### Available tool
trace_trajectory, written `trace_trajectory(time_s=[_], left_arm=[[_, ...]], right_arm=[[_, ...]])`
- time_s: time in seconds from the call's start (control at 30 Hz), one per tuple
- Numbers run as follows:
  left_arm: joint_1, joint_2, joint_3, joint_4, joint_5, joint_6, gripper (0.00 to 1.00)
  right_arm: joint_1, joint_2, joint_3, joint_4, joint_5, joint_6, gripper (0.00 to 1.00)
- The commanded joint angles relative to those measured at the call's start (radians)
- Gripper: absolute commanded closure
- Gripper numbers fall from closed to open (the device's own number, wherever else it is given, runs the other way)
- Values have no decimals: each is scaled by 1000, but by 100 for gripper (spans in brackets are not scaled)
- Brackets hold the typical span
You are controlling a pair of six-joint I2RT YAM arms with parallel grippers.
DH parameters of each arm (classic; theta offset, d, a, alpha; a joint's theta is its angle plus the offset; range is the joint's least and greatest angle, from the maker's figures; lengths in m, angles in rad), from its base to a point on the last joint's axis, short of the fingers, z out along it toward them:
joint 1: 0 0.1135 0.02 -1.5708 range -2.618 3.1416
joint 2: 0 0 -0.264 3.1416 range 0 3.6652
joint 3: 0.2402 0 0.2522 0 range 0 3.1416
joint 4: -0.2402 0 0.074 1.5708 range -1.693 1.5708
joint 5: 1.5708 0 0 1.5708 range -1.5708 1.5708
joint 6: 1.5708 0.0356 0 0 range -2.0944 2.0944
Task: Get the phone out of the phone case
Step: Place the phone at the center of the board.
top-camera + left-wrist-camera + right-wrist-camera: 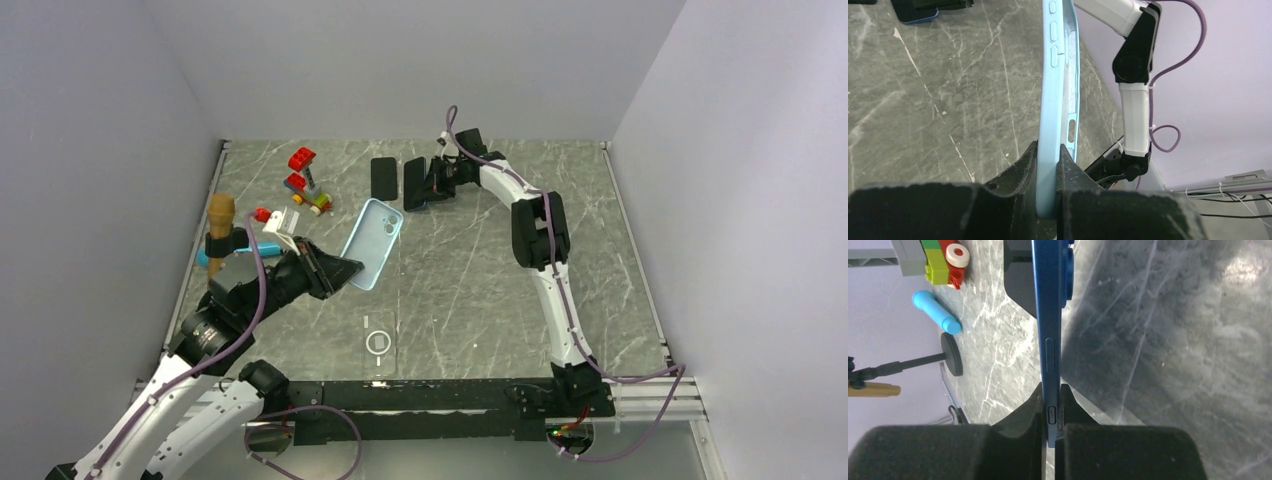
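My left gripper is shut on the bottom end of a light blue phone case and holds it tilted above the table's left middle. In the left wrist view the case stands edge-on between my fingers, and its hollow inside shows no phone. My right gripper is at the far middle of the table, shut on the end of a dark blue phone. In the right wrist view the phone is edge-on, low over the table.
A second dark phone lies just left of the blue one. A clear case with a white ring lies near the front middle. A brick toy car, a wooden-headed stand and a blue cylinder sit at the left.
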Motion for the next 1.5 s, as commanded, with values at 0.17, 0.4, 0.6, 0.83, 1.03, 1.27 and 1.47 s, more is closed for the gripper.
trace_trajectory(time_s=[0.17, 0.4, 0.6, 0.83, 1.03, 1.27, 1.47], left_arm=[[-3, 35, 43, 64, 67, -33, 100], [-3, 49, 35, 78, 76, -48, 100], [-5, 63, 41, 78, 80, -49, 100], [-5, 72, 35, 86, 77, -56, 100], [-6, 95, 32, 92, 86, -80, 100], [-9, 128, -28, 133, 97, -173, 100], [-13, 121, -105, 189, 87, -224, 100]], right_arm=[[0, 125, 160, -36, 39, 34, 93], [0, 180, 252, -30, 64, 48, 88], [1, 207, 281, 0, 81, 57, 81], [1, 238, 310, 19, 122, 57, 77], [1, 236, 304, 90, 158, 99, 81], [3, 228, 308, 131, 172, 171, 68], [-6, 55, 183, -44, 241, 33, 25]])
